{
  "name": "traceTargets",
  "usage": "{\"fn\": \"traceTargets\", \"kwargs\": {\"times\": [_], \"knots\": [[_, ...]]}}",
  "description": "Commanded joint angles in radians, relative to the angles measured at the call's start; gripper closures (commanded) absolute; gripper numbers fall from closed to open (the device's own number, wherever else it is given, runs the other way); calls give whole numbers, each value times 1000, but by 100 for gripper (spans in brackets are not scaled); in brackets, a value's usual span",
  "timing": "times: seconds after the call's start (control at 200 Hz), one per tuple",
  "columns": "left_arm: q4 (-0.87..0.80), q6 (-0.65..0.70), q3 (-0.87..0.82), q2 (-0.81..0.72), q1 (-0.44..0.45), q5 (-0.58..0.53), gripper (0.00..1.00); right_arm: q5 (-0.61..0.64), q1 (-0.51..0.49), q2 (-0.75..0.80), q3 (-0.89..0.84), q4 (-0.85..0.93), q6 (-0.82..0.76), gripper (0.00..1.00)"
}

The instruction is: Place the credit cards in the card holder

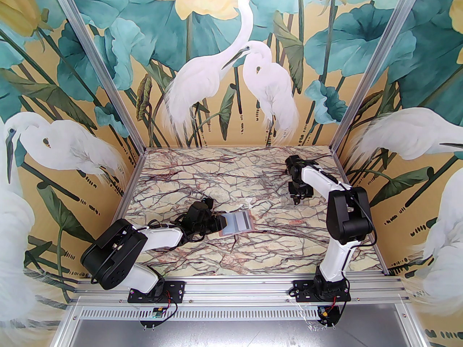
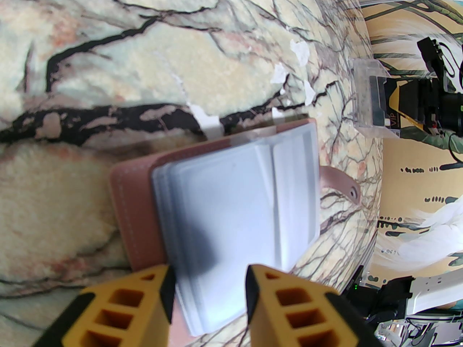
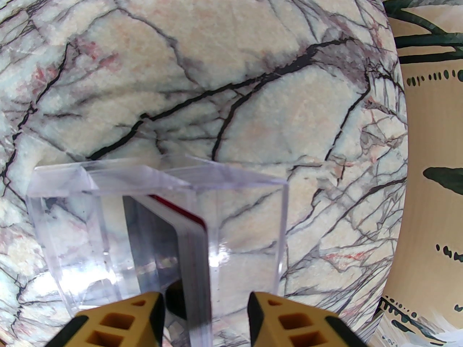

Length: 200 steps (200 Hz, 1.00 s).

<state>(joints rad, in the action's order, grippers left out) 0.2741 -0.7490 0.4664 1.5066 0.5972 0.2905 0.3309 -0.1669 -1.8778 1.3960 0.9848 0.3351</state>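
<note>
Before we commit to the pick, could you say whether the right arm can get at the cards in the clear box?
Probably yes: the cards stand on edge in the clear box, between the open fingers of the right gripper; the walls are close.

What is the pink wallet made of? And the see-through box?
The card holder looks like matte pink leather or imitation, judging by its stitched edge; its pockets look like shiny soft plastic. The box looks like hard clear plastic: the marble table shows through.
</note>
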Motion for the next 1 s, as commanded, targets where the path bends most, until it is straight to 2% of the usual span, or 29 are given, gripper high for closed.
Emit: {"fn": "traceTargets", "kwargs": {"times": [0.0, 0.995], "knots": [[-38, -6, -23, 25, -2, -13, 59, 41, 5, -3, 26, 20, -10, 56], [-37, -6, -25, 26, -3, -13, 59, 57, 9, 37, 31, 39, -11, 65]]}}
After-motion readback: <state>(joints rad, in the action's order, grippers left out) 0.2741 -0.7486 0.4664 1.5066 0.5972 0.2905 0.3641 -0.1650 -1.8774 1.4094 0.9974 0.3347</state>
